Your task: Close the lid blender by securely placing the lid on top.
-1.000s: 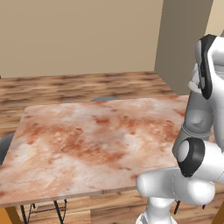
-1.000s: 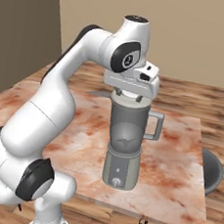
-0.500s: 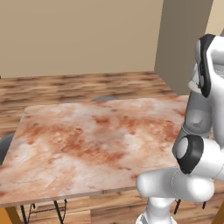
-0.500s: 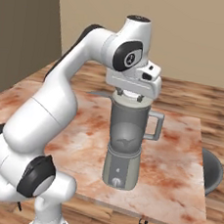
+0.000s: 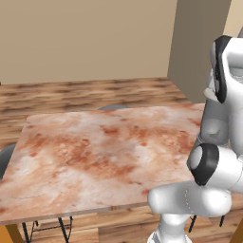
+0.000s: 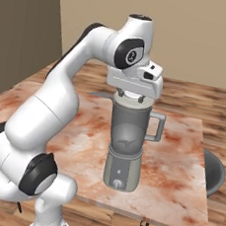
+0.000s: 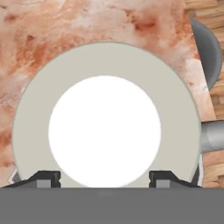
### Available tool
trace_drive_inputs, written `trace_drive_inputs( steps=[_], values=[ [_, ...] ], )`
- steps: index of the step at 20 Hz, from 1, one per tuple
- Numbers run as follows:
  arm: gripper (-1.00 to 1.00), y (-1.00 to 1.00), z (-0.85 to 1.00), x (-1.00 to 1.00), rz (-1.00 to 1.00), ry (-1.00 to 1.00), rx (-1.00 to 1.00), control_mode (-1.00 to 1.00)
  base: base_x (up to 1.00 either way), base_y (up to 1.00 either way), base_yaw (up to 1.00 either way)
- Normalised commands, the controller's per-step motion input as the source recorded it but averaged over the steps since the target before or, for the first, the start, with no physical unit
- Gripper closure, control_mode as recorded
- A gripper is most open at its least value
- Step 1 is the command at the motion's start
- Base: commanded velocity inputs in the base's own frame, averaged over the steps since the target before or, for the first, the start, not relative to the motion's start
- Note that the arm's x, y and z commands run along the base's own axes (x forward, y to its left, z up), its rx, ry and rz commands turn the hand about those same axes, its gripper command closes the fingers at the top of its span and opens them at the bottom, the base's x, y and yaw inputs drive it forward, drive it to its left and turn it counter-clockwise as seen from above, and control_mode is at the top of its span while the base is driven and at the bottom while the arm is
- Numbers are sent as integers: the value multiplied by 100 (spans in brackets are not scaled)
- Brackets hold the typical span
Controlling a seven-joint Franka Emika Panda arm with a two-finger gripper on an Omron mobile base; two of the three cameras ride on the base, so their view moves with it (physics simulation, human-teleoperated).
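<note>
The lid [image 7: 39, 113] is a flat, round, pale grey-green disc with a raised white knob [image 7: 104, 131] at its centre; the knob is itself round and takes up about half the disc's width. In the hand view it lies straight ahead of the claw [image 7: 104, 177], with one dark fingertip [image 7: 47, 176] on each side of the knob's near edge, so the claw looks closed on the knob at a fairly wide spread, though whether the pads actually touch it cannot be told.

In the right base view the lid [image 6: 132, 95] shows as a thin pale sliver directly under the claw [image 6: 132, 93], at the mouth of the blender [image 6: 126, 141]. Whether it is fully seated on the rim cannot be told.

The blender stands upright under the claw: a translucent grey jar with a side handle [image 6: 155, 127], on a tapered metallic base with a small round knob [image 6: 119, 184] at the front. In the hand view the handle [image 7: 213, 134] pokes out from under the lid on the right.

It stands on a table [image 6: 177, 179] with a mottled reddish marble top, near the edge closest to the robot. A dark grey chair [image 6: 212, 172] sits just beside the table's edge.
</note>
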Motion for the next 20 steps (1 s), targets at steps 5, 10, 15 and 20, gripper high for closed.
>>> trace_drive_inputs(
  steps=[5, 10, 15, 20],
  values=[
    [100, 0, 0, -15, 0, 1, 0, -100, 0, 0, 0],
    [100, 0, 0, -32, 0, 0, 0, -100, 0, 0, 0],
    [100, 0, 0, -20, 0, 0, 0, -100, 0, 0, 0],
    [100, 0, -8, 4, 0, 0, 0, -100, 0, 0, 0]
  ],
)
